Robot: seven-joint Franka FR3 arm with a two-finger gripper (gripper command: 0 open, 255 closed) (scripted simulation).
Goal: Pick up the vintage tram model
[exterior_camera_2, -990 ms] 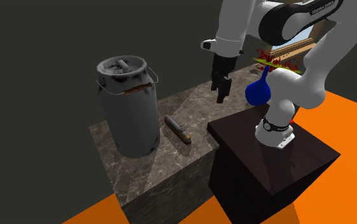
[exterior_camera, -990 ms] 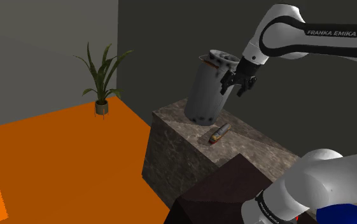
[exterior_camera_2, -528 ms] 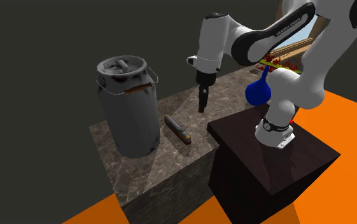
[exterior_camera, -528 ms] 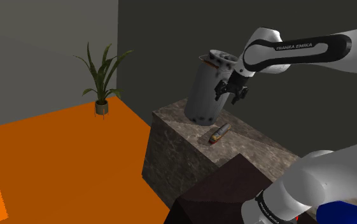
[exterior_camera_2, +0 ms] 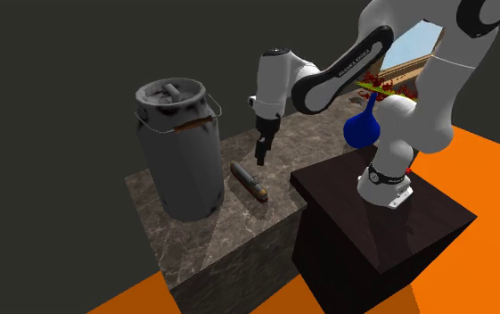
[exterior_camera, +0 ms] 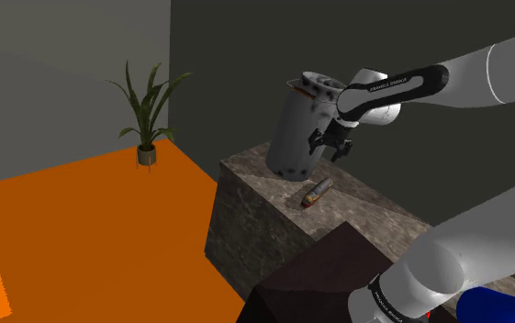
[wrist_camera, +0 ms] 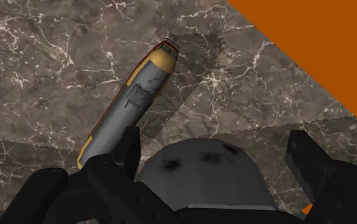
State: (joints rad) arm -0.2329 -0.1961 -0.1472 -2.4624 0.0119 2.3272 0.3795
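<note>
Shoulder view: one tram model [exterior_camera: 317,192] lies on the one marble desk [exterior_camera: 246,220], near the foot of one grey milk can [exterior_camera: 296,128]; the hand [exterior_camera: 331,147] hangs above it, beside the can; second exterior view: the single tram [exterior_camera_2: 249,182] lies beside the can [exterior_camera_2: 178,147], the hand [exterior_camera_2: 260,153] over it; wrist view: two fingers [wrist_camera: 130,147] stand apart, gripping nothing; the tram [wrist_camera: 129,102] lies beyond one.

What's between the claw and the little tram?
Nothing. In the second exterior view the open gripper hangs over the block close to the tram, with just bare marble top showing between them.
</note>
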